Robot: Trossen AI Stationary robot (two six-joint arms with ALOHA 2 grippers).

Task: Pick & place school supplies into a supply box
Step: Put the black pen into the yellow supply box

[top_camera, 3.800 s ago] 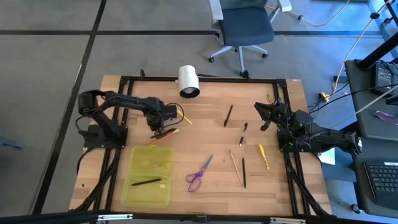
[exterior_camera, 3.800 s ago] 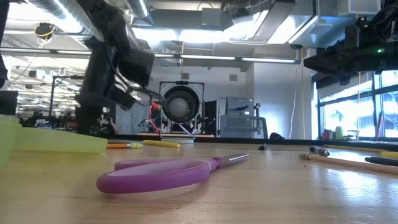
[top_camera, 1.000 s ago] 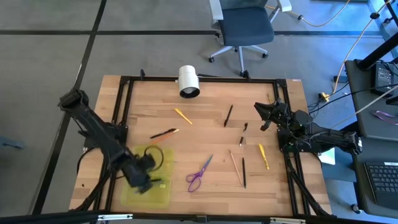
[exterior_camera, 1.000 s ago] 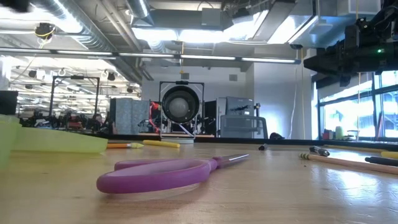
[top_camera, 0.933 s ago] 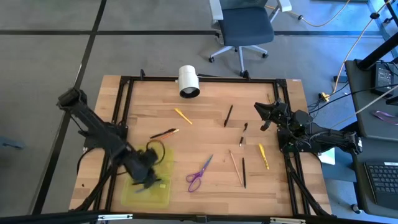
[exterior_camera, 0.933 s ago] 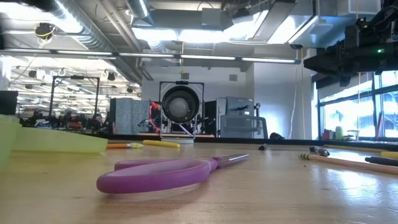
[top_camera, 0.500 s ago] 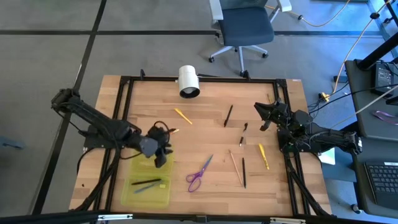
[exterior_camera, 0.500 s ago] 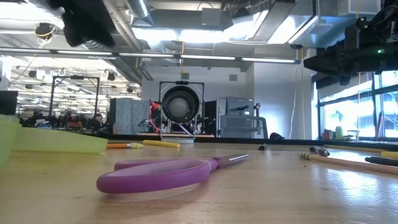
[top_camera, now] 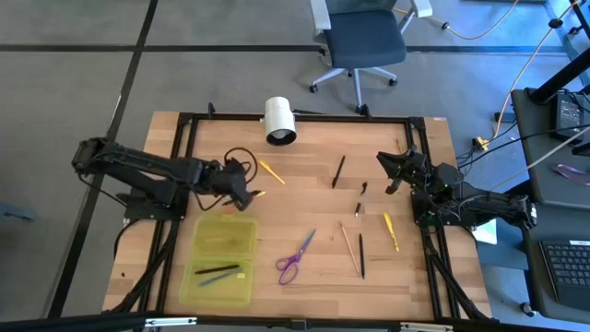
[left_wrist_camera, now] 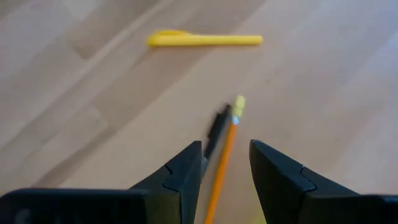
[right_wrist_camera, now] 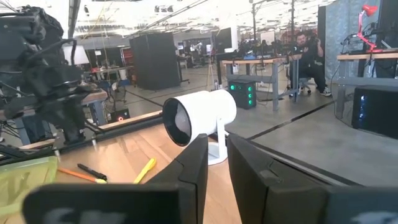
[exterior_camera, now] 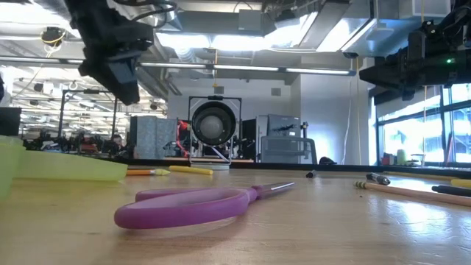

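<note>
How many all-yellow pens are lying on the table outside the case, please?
2: one yellow pen at the far middle, another right of the purple scissors. Others may be hidden.

In the left wrist view the left claw (left_wrist_camera: 225, 168) covers the near end of a black pen beside an orange pencil (left_wrist_camera: 227, 146), both blurred. In the low view the yellow-green box (exterior_camera: 62, 167) is cut by the picture's edge, and the scissors (exterior_camera: 193, 205) show their own blade tips. From above, the box's contents (top_camera: 218, 271) are a black pen and a blue-green one.
</note>
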